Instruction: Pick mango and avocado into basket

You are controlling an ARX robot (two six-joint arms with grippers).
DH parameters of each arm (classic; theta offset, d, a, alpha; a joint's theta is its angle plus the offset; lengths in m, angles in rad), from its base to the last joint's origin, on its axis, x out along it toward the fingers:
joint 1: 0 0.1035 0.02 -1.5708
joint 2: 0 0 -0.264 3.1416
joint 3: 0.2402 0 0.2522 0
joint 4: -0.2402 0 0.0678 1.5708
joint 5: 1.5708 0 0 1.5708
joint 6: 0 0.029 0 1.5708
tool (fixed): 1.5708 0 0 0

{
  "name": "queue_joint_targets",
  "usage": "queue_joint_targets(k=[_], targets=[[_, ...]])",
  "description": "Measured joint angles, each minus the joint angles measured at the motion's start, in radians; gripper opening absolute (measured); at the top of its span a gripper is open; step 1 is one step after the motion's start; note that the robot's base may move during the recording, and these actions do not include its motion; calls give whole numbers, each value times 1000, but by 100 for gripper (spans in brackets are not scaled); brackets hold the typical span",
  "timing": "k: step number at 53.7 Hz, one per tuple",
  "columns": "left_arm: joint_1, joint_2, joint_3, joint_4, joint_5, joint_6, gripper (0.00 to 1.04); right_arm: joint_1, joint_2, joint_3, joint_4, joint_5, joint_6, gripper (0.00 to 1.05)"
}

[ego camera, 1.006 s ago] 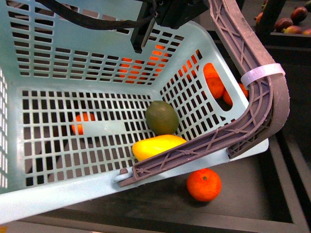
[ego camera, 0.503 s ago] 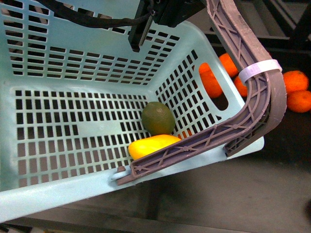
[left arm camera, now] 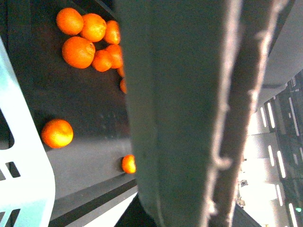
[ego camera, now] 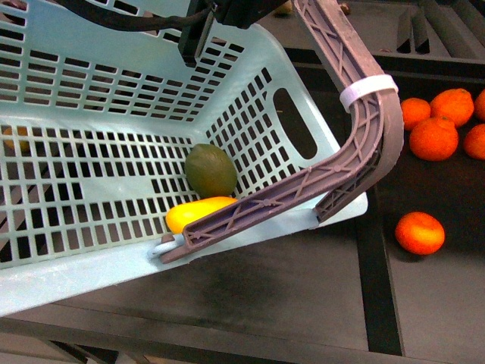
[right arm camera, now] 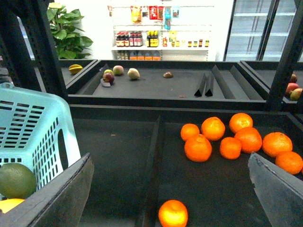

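Observation:
The turquoise basket hangs tilted and fills the left of the front view. The dark green avocado and the yellow mango lie together in its low corner, against the slotted wall. My left gripper is shut on the basket's brown-grey handle at the top edge. That handle fills the left wrist view. My right gripper is open over the dark shelf, beside the basket. The avocado and the mango show there too.
Oranges lie in a cluster on the dark shelf to the basket's right, and one orange sits alone nearer the front. A raised divider runs between shelf sections. Beyond the shelf are further fruit bins and black posts.
The basket has swung left in the front view with both fruits staying in its corner. The oranges once seen through its wall now lie apart at the right.

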Motion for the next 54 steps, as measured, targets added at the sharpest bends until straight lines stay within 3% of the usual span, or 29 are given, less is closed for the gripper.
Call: queue_joint_targets(k=[28, 30, 36, 41, 44, 50, 54], targets=[[-25, 0, 0, 0, 33, -29, 8, 0, 0, 0, 0, 3, 0, 97], [-27, 0, 5, -24, 11, 4, 8, 0, 0, 0, 0, 3, 0, 97], [-50, 39, 130, -312, -129, 286, 8, 0, 0, 0, 0, 3, 0, 97], [-58, 144, 229, -320, -200, 514, 8, 0, 0, 0, 0, 3, 0, 97], [-55, 233, 326, -294, -309, 602, 8, 0, 0, 0, 0, 3, 0, 97], [-29, 360, 527, -306, -439, 531, 8, 0, 0, 0, 0, 5, 0, 97], [-2, 464, 716, -357, -526, 318, 8, 0, 0, 0, 0, 4, 0, 97]])
